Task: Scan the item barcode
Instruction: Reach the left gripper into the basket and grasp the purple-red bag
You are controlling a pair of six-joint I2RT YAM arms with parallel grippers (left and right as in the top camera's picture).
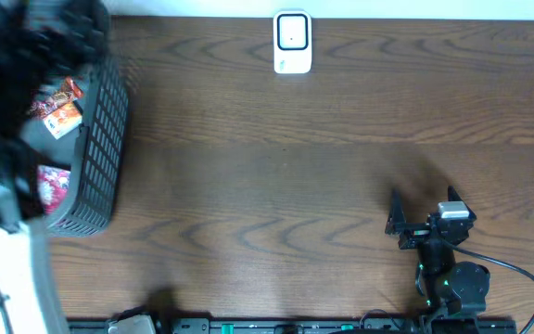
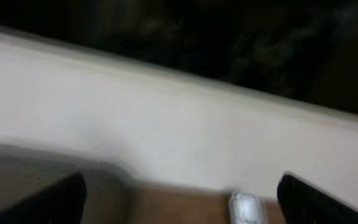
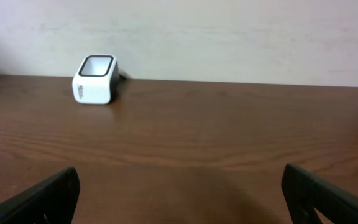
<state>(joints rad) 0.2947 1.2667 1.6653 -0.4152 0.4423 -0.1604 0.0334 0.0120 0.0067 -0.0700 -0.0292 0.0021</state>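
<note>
- Left end effector (image 2: 180, 183) is spread apart and empty. Its view is blurred, and its arm is over the basket (image 1: 100, 139).
- Right end effector (image 3: 180, 174) is likewise apart and empty, low over the tabletop (image 1: 295, 186), facing the scanner (image 3: 95, 79).
- Snack packets (image 1: 61, 111) lie in the basket, well apart from the scanner.
- Likely step: fetching an item. Next, lower into the basket and close on one packet.

Your small white plastic scanner box (image 1: 292, 42), black-rimmed window on top, stands upright at the far edge of the brown wooden table (image 1: 267, 186), about mid-width. Your items, an orange-red snack packet (image 1: 61, 111) and a pink-red packet (image 1: 52, 186), lie inside the dark mesh basket (image 1: 100, 139) at the left.
</note>
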